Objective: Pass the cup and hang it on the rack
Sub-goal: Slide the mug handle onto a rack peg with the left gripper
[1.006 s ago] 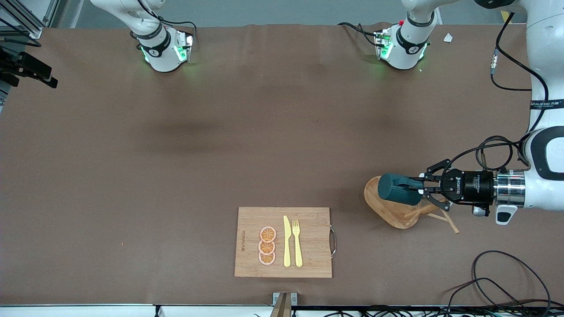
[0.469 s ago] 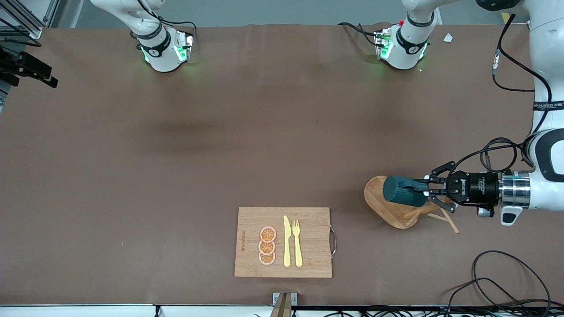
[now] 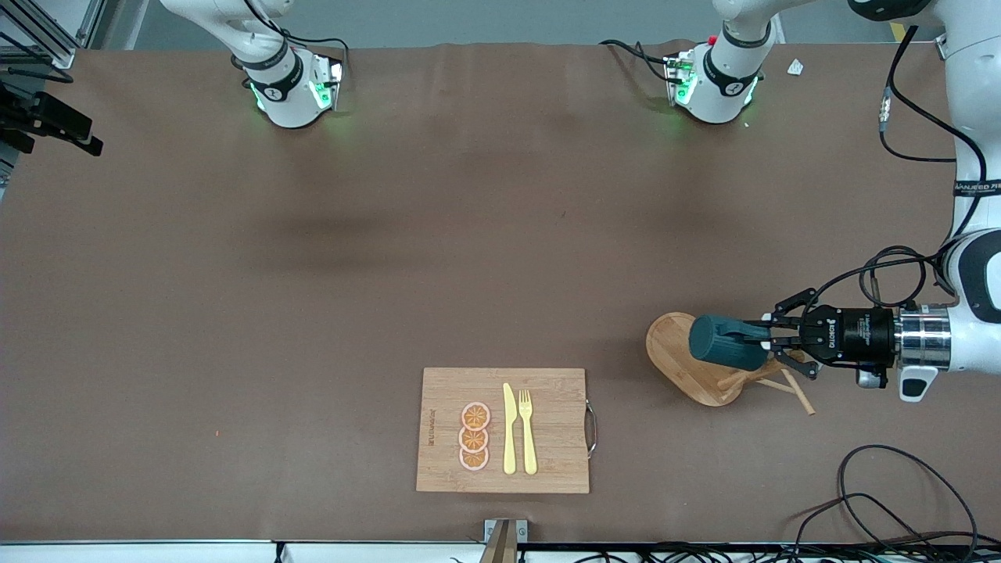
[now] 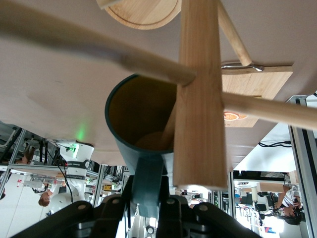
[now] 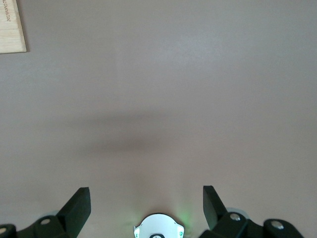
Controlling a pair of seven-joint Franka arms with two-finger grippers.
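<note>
One cup: my left gripper (image 3: 765, 338) jaws clench the ribbed teal mug (image 3: 723, 342) by its handle, over the wooden peg rack (image 3: 688, 367).
Right gripper (image 5: 147, 198): waiting, jaws released.
Technique: I should thread the handle onto a peg before releasing.

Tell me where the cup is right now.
The cup is held on its side by its handle in the left gripper, over the rack at the left arm's end of the table.

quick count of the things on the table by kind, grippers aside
dark teal ribbed cup: 1
light wooden mug rack: 1
rectangular bamboo cutting board: 1
orange slices: 3
yellow knife: 1
yellow fork: 1
total: 8
</note>
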